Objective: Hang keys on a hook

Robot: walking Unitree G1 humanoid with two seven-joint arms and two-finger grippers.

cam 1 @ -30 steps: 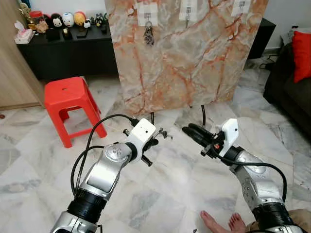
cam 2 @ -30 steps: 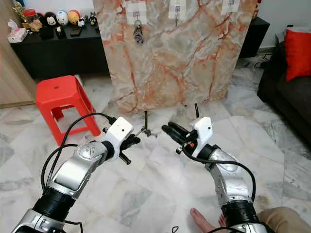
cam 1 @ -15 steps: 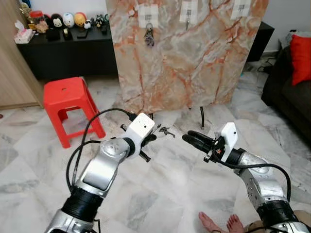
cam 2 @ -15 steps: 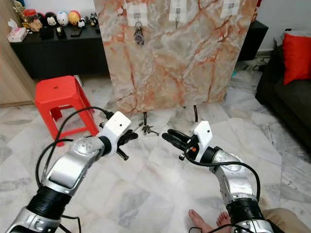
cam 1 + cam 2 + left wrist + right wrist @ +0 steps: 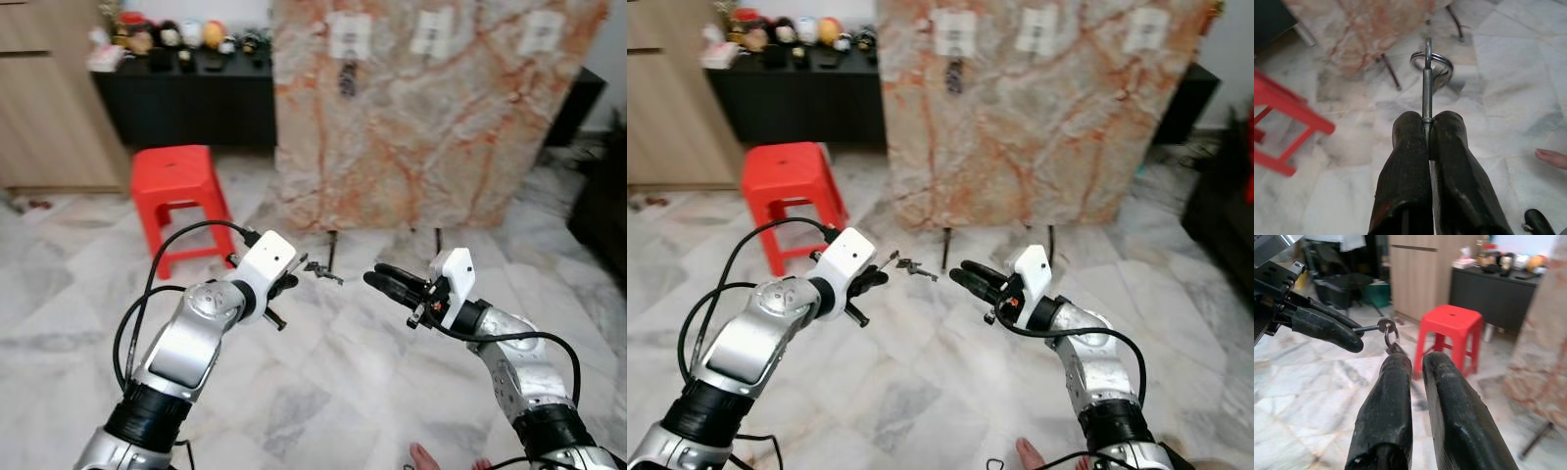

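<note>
**Keys pinched in the left gripper, well short of the hook board**

The left gripper (image 5: 291,281) has its black fingers (image 5: 1422,161) closed on the shaft of a small silver key with a steel ring (image 5: 1431,63), holding it out over the pale marble floor (image 5: 323,392). The right gripper (image 5: 384,282) hovers just beside the dangling keys, its fingers (image 5: 1415,396) slightly parted and holding nothing. The upright orange-veined marble board (image 5: 431,108) with its white hook plates (image 5: 431,31) stands well apart, and one bunch (image 5: 346,78) already hangs there. The grip is thin, on the key's edge alone, so a jolt while walking or a clumsy handover could twist the key loose and drop it; the ring may also swing and miss a small hook.
</note>
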